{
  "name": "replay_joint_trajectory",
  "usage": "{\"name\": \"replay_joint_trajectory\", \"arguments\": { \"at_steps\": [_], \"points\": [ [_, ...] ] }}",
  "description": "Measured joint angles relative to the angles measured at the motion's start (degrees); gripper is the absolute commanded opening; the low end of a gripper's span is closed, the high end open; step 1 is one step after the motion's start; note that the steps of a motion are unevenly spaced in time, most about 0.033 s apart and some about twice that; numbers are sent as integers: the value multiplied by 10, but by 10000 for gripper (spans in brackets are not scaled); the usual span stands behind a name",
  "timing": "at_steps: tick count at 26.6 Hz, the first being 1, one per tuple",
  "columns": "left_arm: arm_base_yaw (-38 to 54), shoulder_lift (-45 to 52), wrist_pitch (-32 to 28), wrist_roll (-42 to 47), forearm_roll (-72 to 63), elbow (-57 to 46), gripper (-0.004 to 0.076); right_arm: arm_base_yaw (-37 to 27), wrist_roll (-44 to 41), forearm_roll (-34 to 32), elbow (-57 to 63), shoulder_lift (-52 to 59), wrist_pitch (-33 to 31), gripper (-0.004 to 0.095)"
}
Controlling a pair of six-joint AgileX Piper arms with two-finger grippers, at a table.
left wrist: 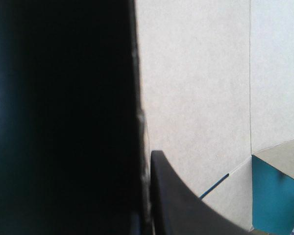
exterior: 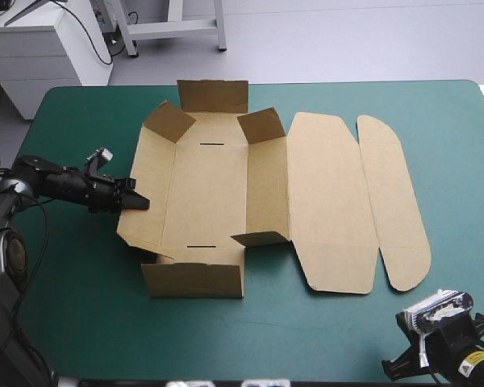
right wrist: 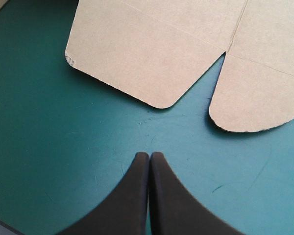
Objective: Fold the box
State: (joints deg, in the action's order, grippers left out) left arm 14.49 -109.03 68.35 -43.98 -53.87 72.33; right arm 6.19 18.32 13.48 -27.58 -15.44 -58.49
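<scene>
1. box (exterior: 206, 193), high view: the brown sheet lies mid-table on the teal-green cover (exterior: 73, 306), only partly formed. its left wall (exterior: 145, 189) and right wall (exterior: 266, 189) are raised, and the corner tabs (exterior: 262, 125) at the far end lean inward. the far end flap (exterior: 214, 97) stands up, while the near end flap (exterior: 194, 280) points outward, untucked. the lid (exterior: 331, 201) lies flat to the right. the left gripper (exterior: 134, 199) meets the left wall's top edge.
2. left wrist view: one black finger (left wrist: 186, 205) rests on the wall's inner face, with the board's edge just beside it. the outer side is lost in deep shadow. taken with the high view, this claw looks pinched narrow on the left wall.
3. right wrist view: the right gripper (right wrist: 149, 155) has its fingers pressed together, holding nothing. it is over bare cover, just short of the lid's rounded near corners.
4. progress, as a judgement: about midway. the side walls are up. both end flaps must yet fold over the tabs and lock into the floor slots (exterior: 212, 143).
</scene>
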Motion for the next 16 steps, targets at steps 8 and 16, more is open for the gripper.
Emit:
{"name": "replay_joint_trajectory", "arguments": {
  "at_steps": [8,16],
  "points": [
    [-70,2,-7,-4,43,60,-5,0,0,0,0,0,0,-20],
    [-198,11,20,11,166,291,-6,0,0,0,0,0,0,-20]
  ]
}}
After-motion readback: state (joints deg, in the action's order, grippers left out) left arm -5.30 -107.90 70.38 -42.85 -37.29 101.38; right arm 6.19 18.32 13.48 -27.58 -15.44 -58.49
